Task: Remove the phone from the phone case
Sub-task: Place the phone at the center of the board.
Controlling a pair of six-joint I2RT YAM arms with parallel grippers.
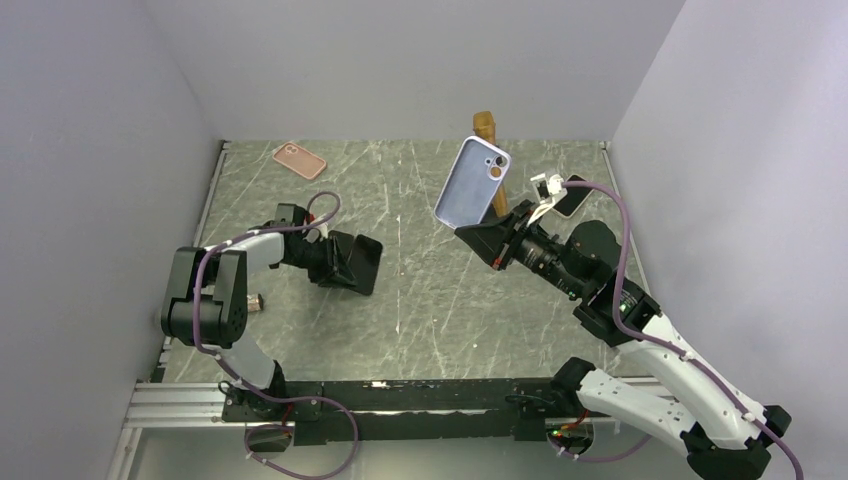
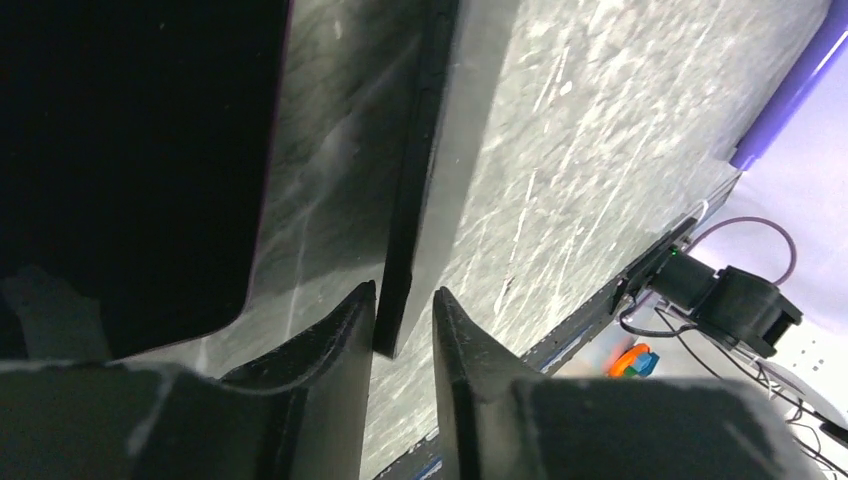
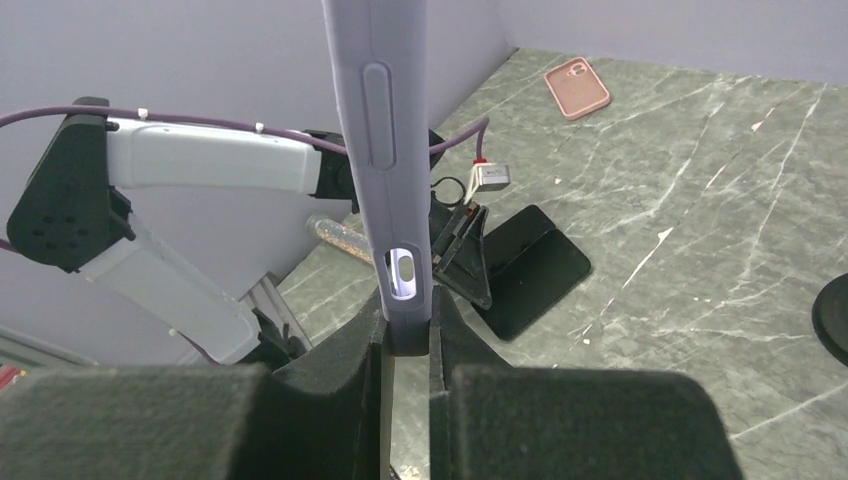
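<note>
My right gripper (image 1: 462, 229) is shut on the bottom end of a lavender phone case (image 1: 472, 180) and holds it upright, high above the table. In the right wrist view the case (image 3: 380, 120) is edge-on between my fingers (image 3: 408, 325), and its cutouts show light through. A black phone (image 1: 362, 262) sits on the table at the left. My left gripper (image 1: 338, 262) is at its edge. In the left wrist view the phone (image 2: 412, 170) stands edge-on between the fingertips (image 2: 403, 300), against one finger with a gap to the other. It also shows in the right wrist view (image 3: 535, 270).
A pink phone case (image 1: 299, 160) lies at the far left of the table. A wooden stand (image 1: 487, 135) is at the back, with a dark phone (image 1: 572, 197) and a white plug to its right. Grey walls close in three sides.
</note>
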